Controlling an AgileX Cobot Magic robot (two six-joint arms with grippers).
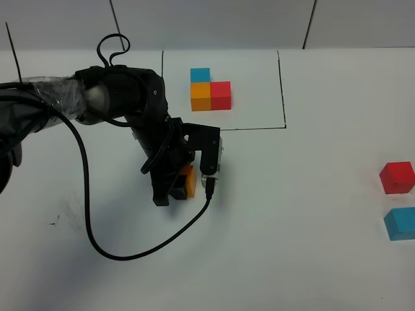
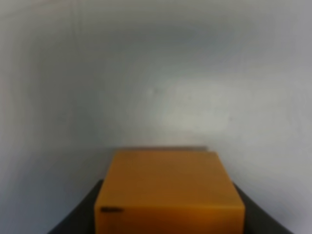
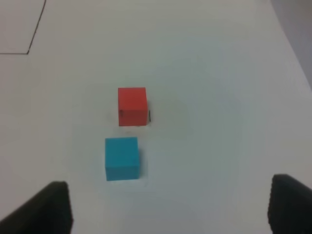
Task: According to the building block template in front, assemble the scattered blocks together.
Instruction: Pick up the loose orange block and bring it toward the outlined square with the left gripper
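Exterior high view: white matte table [image 1: 311, 272], with pale wall panels [image 1: 207, 23] split by dark seams behind its far edge. Toward that edge, the building block template [image 1: 211, 94] inside a thin black drawn outline [image 1: 253, 128]: sky-blue farthest, orange touching it on the near side, red touching the orange on the right. Near the table's right edge, well apart from the template, red cube [image 1: 397, 177] and sky-blue cube [image 1: 401, 223], close together but not touching. Left of centre, just on the near side of the outline, black left arm [image 1: 123, 97] with a cable [image 1: 97, 240] looping over the table. Only a sliver of the orange cube [image 1: 190, 180] visible there, mostly hidden by the arm's own parts.

Left wrist view alone: orange cube filling the lower frame, left fingers [image 2: 73, 222] dark against both its flanks, closed on it. Blurred throughout. No telling whether resting on the table or lifted.

Right wrist view alone: right fingers [image 3: 51, 209] spread wide at the frame corners, holding nothing, above bare table and short of the red and sky-blue cubes. Fingertips cut off by the frame. A corner of the outline visible at the frame's edge.
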